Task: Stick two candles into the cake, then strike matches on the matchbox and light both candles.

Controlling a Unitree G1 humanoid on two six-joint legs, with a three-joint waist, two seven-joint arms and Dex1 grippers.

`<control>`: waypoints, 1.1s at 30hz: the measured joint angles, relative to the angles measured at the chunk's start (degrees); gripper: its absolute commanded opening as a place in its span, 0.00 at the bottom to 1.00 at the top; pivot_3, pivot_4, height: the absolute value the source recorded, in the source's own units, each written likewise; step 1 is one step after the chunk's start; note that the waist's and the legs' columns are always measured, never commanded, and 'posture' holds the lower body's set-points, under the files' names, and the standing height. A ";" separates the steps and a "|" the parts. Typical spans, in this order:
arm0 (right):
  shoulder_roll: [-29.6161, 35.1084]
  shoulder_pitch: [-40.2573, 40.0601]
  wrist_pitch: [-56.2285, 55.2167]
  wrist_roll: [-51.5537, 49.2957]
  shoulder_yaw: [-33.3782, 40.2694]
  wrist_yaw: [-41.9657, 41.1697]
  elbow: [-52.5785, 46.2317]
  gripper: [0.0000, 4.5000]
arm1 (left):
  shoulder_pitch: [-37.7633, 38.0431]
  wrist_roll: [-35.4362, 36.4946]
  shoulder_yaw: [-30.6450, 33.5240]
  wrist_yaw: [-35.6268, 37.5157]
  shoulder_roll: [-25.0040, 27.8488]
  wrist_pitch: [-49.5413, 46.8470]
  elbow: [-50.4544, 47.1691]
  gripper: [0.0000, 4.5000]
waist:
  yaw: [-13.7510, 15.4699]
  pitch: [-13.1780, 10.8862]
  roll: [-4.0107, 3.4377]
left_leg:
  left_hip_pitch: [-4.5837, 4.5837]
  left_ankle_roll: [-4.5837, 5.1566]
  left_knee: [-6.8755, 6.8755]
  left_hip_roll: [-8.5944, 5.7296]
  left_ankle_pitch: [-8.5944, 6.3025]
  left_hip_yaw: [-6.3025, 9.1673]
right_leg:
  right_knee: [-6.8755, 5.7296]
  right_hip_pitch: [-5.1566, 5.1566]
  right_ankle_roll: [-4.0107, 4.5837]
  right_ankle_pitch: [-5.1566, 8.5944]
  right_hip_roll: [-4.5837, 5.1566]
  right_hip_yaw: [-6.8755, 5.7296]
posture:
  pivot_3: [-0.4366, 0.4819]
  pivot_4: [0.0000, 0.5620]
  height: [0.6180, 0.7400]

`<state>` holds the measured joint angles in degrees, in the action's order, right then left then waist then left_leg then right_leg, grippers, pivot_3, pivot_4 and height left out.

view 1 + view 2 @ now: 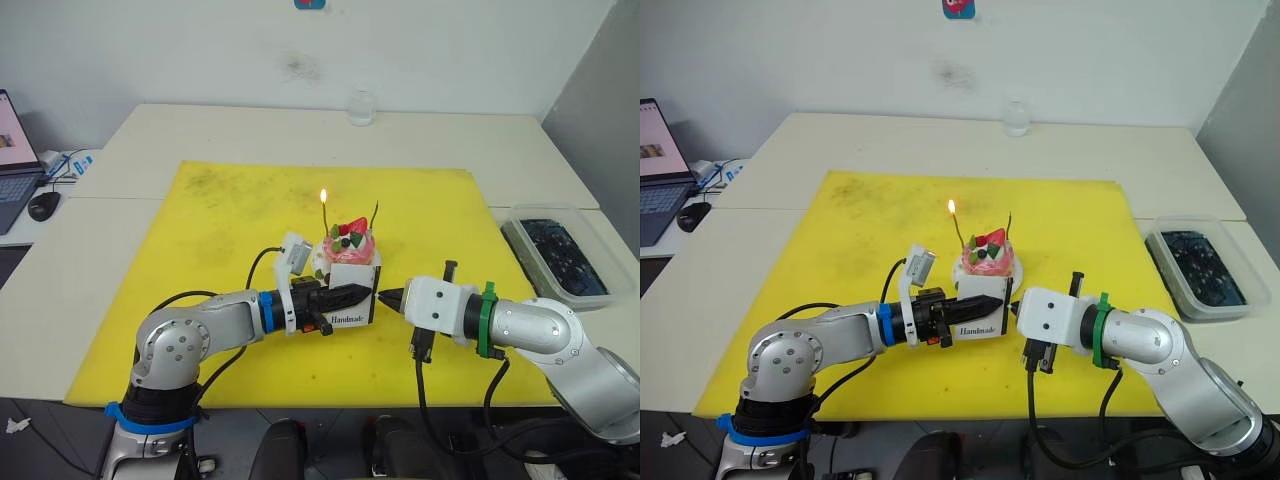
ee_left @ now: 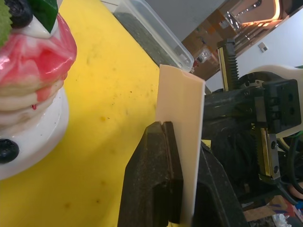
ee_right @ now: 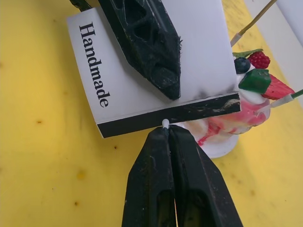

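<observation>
Over yellow mat [image 1: 230,240], left gripper [image 1: 365,295] holds matchbox [image 3: 142,80] edge-up, strip facing right gripper [image 3: 165,135].

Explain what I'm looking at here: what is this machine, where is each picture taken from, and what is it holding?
A two-armed robot works at a table over a yellow mat. Two pictures come from cameras on its head, the other two from a camera on each wrist. The left gripper holds the matchbox upright beside the cake. The right gripper pinches a match, its pale tip touching the box's black strip. Two candles stand in the cake: one lit, one unlit. A clear tub, a glass and a laptop sit nearby.
</observation>
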<state>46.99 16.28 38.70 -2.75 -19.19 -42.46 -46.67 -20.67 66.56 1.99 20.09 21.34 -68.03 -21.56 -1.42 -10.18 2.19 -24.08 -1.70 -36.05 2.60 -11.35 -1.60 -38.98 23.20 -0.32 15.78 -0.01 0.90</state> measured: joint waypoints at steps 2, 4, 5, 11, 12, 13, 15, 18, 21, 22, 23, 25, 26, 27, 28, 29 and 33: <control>4.28 -2.90 -4.18 0.73 -1.53 -3.48 -0.10 0.01 | -2.51 0.01 -0.05 -0.51 -1.27 0.27 0.61 0.00 | 0.46 0.00 0.04 | -0.03 0.00 -0.03 -0.04 0.00 0.04 | 0.04 -0.03 0.00 0.00 -0.01 -0.10 | 0.48 0.27 1.00; 8.69 -8.48 -7.72 0.47 -3.52 -7.67 0.13 0.01 | -7.42 0.45 0.91 0.51 -0.16 1.64 0.40 0.00 | 1.24 -0.04 0.10 | -0.10 0.00 -0.05 -0.03 0.00 -0.02 | 0.05 0.00 0.00 0.01 -0.03 -0.15 | 0.48 0.27 1.00; 9.87 -9.63 -8.48 -0.21 -2.91 -8.92 0.17 0.01 | -8.88 0.55 2.23 1.15 1.89 2.16 0.31 0.00 | 1.22 -0.03 0.09 | -0.05 0.00 -0.04 -0.03 0.00 -0.01 | 0.03 0.02 0.00 0.01 -0.04 -0.05 | 0.48 0.27 1.00; 10.10 -10.27 -7.58 -5.54 9.19 -10.11 -1.33 0.01 | -6.83 0.88 5.05 4.22 8.64 2.16 -1.27 0.00 | -0.03 -0.02 0.04 | 0.17 -0.01 0.00 0.08 0.00 -0.02 | 0.00 -0.09 -0.03 -0.02 0.04 0.02 | 0.48 0.27 1.00; 9.54 -9.97 -6.42 -6.47 10.43 -9.84 -1.47 0.01 | -5.80 1.16 5.09 4.37 9.13 2.03 -1.81 0.00 | 0.01 -0.02 0.04 | 0.16 -0.02 0.00 0.09 0.00 0.00 | 0.00 -0.09 -0.02 -0.02 0.05 0.01 | 0.48 0.27 1.00; 8.67 -9.31 -5.09 -7.57 11.80 -9.48 -1.50 0.01 | -4.61 1.77 5.10 4.53 9.93 1.83 -2.77 0.00 | -0.01 -0.03 0.05 | 0.15 -0.02 0.00 0.10 0.00 -0.01 | -0.01 -0.08 -0.02 -0.02 0.07 0.02 | 0.48 0.27 1.00; 7.47 -6.32 -3.07 -8.56 13.57 -8.39 -1.15 0.01 | -2.03 3.28 5.14 5.78 11.71 1.24 -4.39 0.00 | -0.14 -0.03 0.05 | 0.16 -0.02 0.00 0.10 0.00 -0.07 | -0.01 -0.07 -0.02 -0.02 0.10 0.07 | 0.48 0.27 1.00; 6.12 -1.49 -1.21 -9.51 15.22 -7.02 0.10 0.01 | 2.21 3.70 4.97 7.61 14.10 0.87 -5.53 0.00 | -0.15 -0.03 0.05 | 0.17 -0.01 0.00 0.08 0.00 -0.05 | -0.02 -0.07 -0.01 -0.02 0.15 0.04 | 0.48 0.27 1.00; 4.43 4.05 -0.46 -9.53 14.97 -5.77 2.65 0.01 | 5.67 3.12 4.15 9.67 15.88 0.97 -5.91 0.00 | -0.11 -0.03 0.05 | 0.16 -0.01 0.00 0.06 0.00 -0.06 | -0.01 -0.06 0.01 -0.01 0.17 0.04 | 0.48 0.27 1.00; 3.97 5.90 -0.41 -9.37 14.47 -5.44 3.69 0.01 | 6.31 2.69 3.71 10.36 16.23 1.15 -5.99 0.00 | -0.10 -0.03 0.05 | 0.15 -0.01 0.00 0.07 0.00 -0.06 | 0.00 -0.06 0.01 -0.01 0.17 0.04 | 0.48 0.27 1.00; 3.71 7.03 -0.41 -9.22 14.11 -5.19 4.36 0.01 | 6.79 2.23 3.46 10.82 16.42 1.37 -6.10 0.00 | -0.06 -0.03 0.05 | 0.15 -0.01 0.00 0.06 0.00 -0.06 | 0.00 -0.06 0.03 0.00 0.17 0.04 | 0.48 0.27 1.00; 1.72 11.40 -0.81 -7.87 11.86 -4.38 7.64 0.01 | 7.80 0.11 2.35 11.92 16.98 2.52 -6.21 0.00 | -0.09 -0.03 0.05 | 0.15 0.00 0.00 0.05 0.00 -0.10 | 0.00 -0.04 0.03 0.00 0.17 0.08 | 0.48 0.27 1.00; 0.95 13.39 -1.07 -7.08 11.02 -3.68 9.30 0.01 | 7.97 -0.65 1.56 12.22 16.94 2.86 -6.27 0.00 | -0.10 -0.03 0.04 | 0.13 0.00 0.00 0.04 0.00 -0.09 | 0.00 -0.03 0.03 0.00 0.17 0.07 | 0.48 0.27 1.00; 0.26 15.15 -1.55 -6.15 10.23 -3.34 10.93 0.01 | 8.39 -1.55 1.01 12.83 16.93 3.58 -6.37 0.00 | -0.10 -0.03 0.05 | 0.13 0.00 0.00 0.06 0.00 -0.08 | 0.00 -0.03 0.04 0.00 0.17 0.06 | 0.48 0.27 1.00; -0.81 17.04 -2.10 -5.00 9.13 -2.82 12.69 0.01 | 8.82 -2.19 0.59 13.26 16.91 3.99 -6.39 0.00 | -0.10 -0.03 0.05 | 0.12 0.00 0.01 0.07 -0.01 -0.08 | 0.00 -0.03 0.04 0.00 0.17 0.06 | 0.48 0.27 1.00; -1.73 18.40 -2.53 -4.25 8.30 -2.37 14.07 0.01 | 8.96 -2.68 0.16 13.40 16.80 4.30 -6.41 0.00 | -0.10 -0.03 0.04 | 0.11 0.00 0.02 0.07 0.00 -0.08 | 0.00 -0.01 0.05 0.01 0.17 0.06 | 0.48 0.27 1.00; -4.95 22.53 -5.10 -0.77 5.06 -1.08 19.16 0.01 | 9.27 -3.87 -0.73 14.35 16.44 5.28 -7.00 0.00 | -0.08 -0.03 0.04 | 0.07 0.00 0.06 0.08 0.00 -0.05 | 0.00 0.01 0.08 0.03 0.16 0.03 | 0.48 0.27 1.00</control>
<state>42.04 38.81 33.61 -3.51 -14.13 -43.55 -27.51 -11.40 62.69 1.26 34.44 37.78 -62.75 -28.56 -1.50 -10.21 2.24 -24.01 -1.70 -35.99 2.68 -11.35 -1.65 -38.97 23.21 -0.23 15.81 0.16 0.94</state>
